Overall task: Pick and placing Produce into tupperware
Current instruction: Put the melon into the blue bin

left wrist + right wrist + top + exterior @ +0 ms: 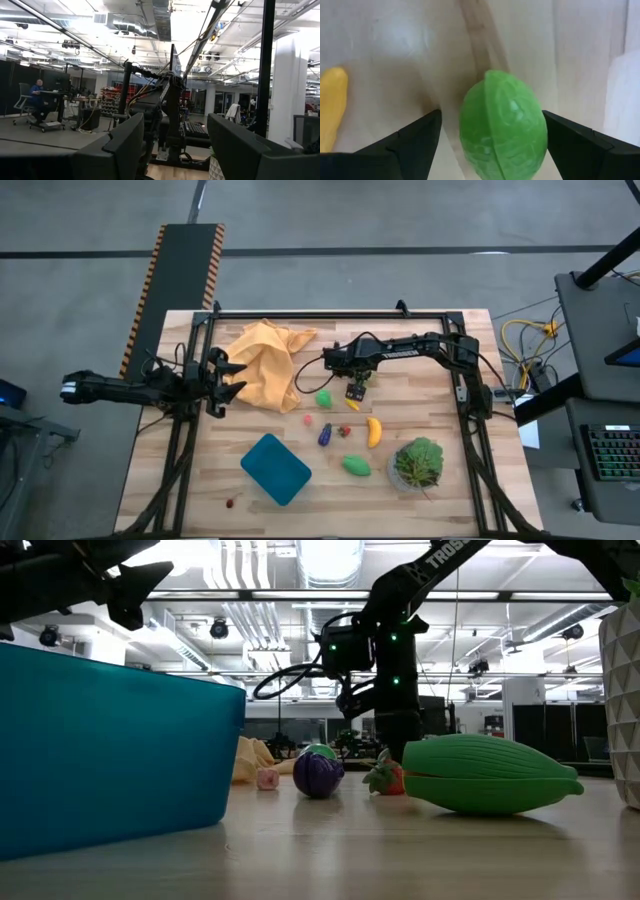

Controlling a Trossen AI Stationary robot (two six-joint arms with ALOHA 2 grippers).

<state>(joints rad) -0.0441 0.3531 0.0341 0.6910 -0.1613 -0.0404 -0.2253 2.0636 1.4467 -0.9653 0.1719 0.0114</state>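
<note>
The left tool (228,380) hangs at the tabletop's (440,490) left edge, fingers apart and holding nothing, beside the orange cloth (265,360). The teal tupperware (275,468) sits near the front, well apart from the produce — a green oval (325,398), eggplant (325,434), banana (374,431) and a second green oval (356,465). The right tool (351,393) — fingers (412,142) spread — is lowered around a green oval.

The high view looks straight down on the whole tabletop (200,480). The low view sits at tabletop height, close beside the tupperware (100,750), facing the room. The left wrist view looks level into the room; the right wrist view looks down closely on a green oval (502,127), shared with the high view (324,397).
</note>
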